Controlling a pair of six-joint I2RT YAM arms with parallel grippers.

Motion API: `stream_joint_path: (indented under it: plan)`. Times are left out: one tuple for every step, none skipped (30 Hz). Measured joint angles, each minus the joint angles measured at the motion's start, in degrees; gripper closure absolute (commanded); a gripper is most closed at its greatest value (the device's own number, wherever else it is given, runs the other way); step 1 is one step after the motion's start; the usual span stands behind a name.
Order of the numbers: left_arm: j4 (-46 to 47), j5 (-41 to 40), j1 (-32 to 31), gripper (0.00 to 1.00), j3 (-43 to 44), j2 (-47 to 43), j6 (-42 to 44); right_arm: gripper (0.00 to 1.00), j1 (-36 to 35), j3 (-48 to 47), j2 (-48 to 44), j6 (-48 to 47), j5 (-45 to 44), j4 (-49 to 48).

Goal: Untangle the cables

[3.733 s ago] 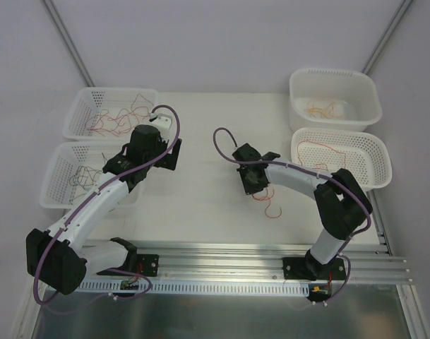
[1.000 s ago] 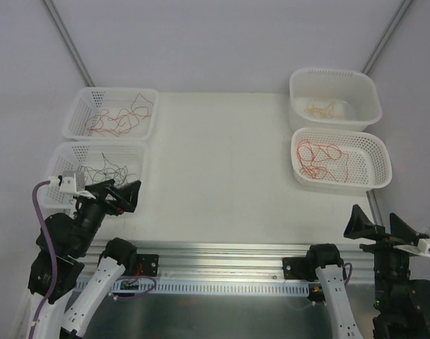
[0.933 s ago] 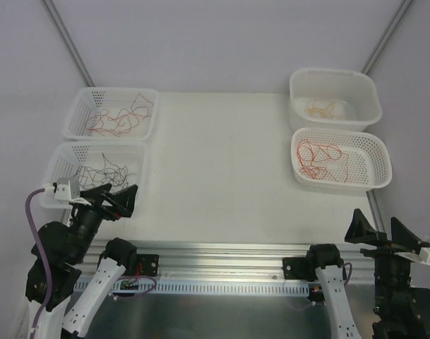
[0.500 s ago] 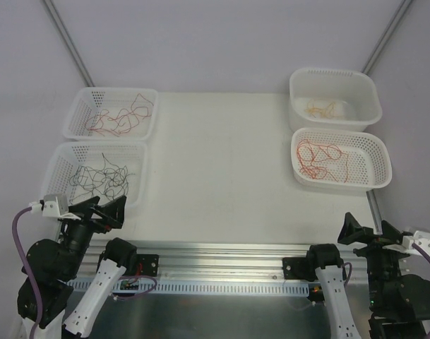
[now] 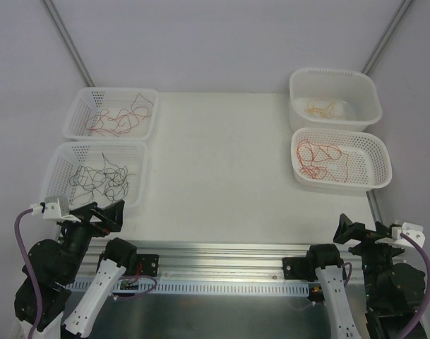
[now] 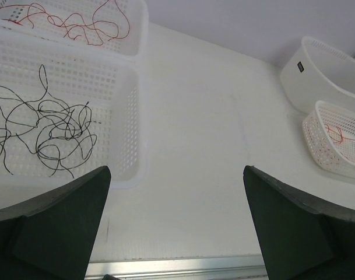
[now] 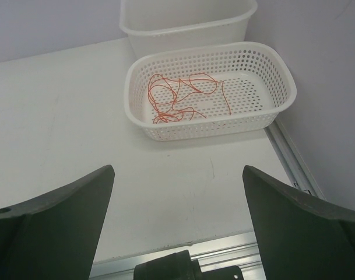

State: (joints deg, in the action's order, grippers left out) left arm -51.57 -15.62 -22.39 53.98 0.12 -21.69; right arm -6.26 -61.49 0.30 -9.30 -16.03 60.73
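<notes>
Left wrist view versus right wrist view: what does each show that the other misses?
Only the left wrist: the black cables in the near-left basket, and the red cables behind it. Only the right wrist: the metal rail beside the right basket. Both: that basket, its orange cables, and the white tub beyond.

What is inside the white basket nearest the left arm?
Thin black cables, loosely tangled on the basket floor. Nothing else shows; the left gripper covers its near corner.

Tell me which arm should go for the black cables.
Left. The left claw, open, sits beside the basket holding the black cables; the right claw is across the table, near the orange cables.
</notes>
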Motion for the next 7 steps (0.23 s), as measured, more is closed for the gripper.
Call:
stream_joint_path:
  plan:
    - [-0.2,0.0,0.0,0.01,0.0,0.0,0.0,0.03,0.0,0.0,0.0,0.0,0.0,0.0]
    - [-0.3,-0.1,0.0,0.01,0.0,0.0,0.0,0.03,0.0,0.0,0.0,-0.1,0.0,0.0]
    - [-0.3,-0.1,0.0,0.01,0.0,0.0,0.0,0.03,0.0,0.0,0.0,-0.1,0.0,0.0]
    - [-0.4,-0.1,0.0,0.01,0.0,0.0,0.0,0.03,0.0,0.0,0.0,-0.2,0.0,0.0]
    - [-0.6,-0.1,0.0,0.01,0.1,0.0,0.0,0.03,0.0,0.0,0.0,-0.3,0.0,0.0]
    - [-0.7,-0.1,0.0,0.01,0.2,0.0,-0.1,0.03,0.0,0.0,0.0,-0.3,0.0,0.0]
    - [-0.9,-0.1,0.0,0.01,0.3,0.0,-0.1,0.03,0.0,0.0,0.0,-0.3,0.0,0.0]
